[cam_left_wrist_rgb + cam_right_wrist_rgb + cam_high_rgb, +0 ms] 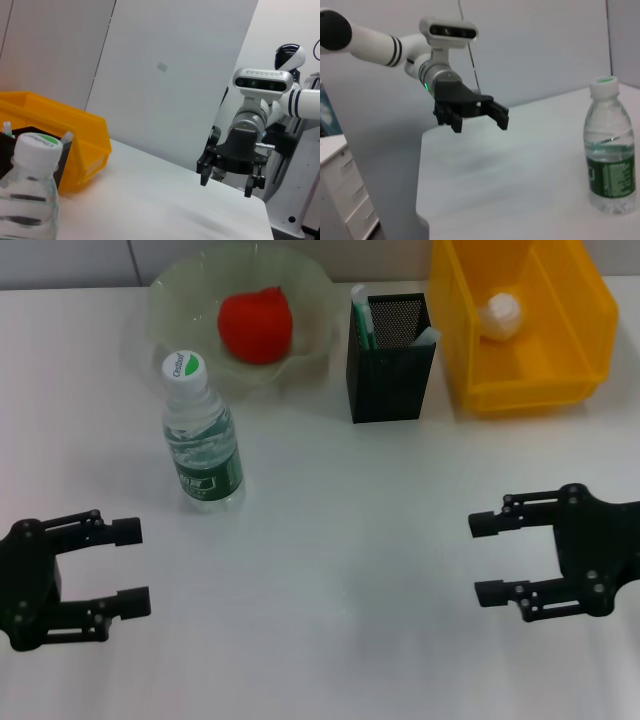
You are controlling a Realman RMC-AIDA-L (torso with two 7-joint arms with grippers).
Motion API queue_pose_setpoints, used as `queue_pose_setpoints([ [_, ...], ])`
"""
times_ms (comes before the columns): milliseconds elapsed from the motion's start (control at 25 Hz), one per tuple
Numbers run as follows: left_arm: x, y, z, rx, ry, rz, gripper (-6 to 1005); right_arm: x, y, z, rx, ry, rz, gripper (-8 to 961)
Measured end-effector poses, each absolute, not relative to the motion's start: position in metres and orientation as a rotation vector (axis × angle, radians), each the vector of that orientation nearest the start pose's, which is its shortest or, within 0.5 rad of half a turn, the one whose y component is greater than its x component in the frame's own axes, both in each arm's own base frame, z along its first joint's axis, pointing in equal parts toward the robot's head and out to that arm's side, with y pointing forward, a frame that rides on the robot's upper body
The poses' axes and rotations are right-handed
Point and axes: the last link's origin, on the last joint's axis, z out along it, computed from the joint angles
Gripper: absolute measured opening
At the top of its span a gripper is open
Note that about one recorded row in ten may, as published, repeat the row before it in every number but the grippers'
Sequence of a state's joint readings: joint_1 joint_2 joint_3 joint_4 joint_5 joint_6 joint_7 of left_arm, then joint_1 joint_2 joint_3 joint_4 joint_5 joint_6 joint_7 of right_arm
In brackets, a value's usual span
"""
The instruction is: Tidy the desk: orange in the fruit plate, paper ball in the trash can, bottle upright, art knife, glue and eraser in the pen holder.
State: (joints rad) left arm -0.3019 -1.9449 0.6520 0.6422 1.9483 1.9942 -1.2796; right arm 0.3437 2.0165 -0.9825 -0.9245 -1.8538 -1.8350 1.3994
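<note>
Two black grippers, left [128, 562] and right [492, 558], are hovering released and empty at eight and four o'clock above the white desk [340, 500]. Judging by the layout, tidying is finishing: one yellow plastic bin [560, 300] at one o'clock is holding the paper ball [500, 314], one glass plate [310, 310] is cradling one red-orange fruit [256, 325], one mesh pen holder [390, 375] is standing filled, and one clear bottle [202, 440] is standing upright. Any remaining move is simply keeping clear.

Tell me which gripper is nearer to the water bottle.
Left. The left gripper, open, hangs just in front of the upright water bottle on the robot's left side. The right gripper, also open, is far across the table on the other side.
</note>
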Motion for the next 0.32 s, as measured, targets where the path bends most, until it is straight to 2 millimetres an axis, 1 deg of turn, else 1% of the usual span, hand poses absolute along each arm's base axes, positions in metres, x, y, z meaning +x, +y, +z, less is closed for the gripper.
queue_pose_setpoints([
  [80,-0.3102,0.2323,0.0616,-2.841,-0.621,-0.922,813,0.2581,0.2699,0.0323,-3.010,0.351,0.700,701],
  [160,-0.3065,0.2378,0.0624,-2.853,-0.623,-0.920,813,0.2621,0.2679,0.0365,-2.995,0.352,0.709,701],
  [320,-0.3052,0.2396,0.0623,-2.860,-0.626,-0.918,813,0.2654,0.2659,0.0383,-2.992,0.358,0.709,701],
])
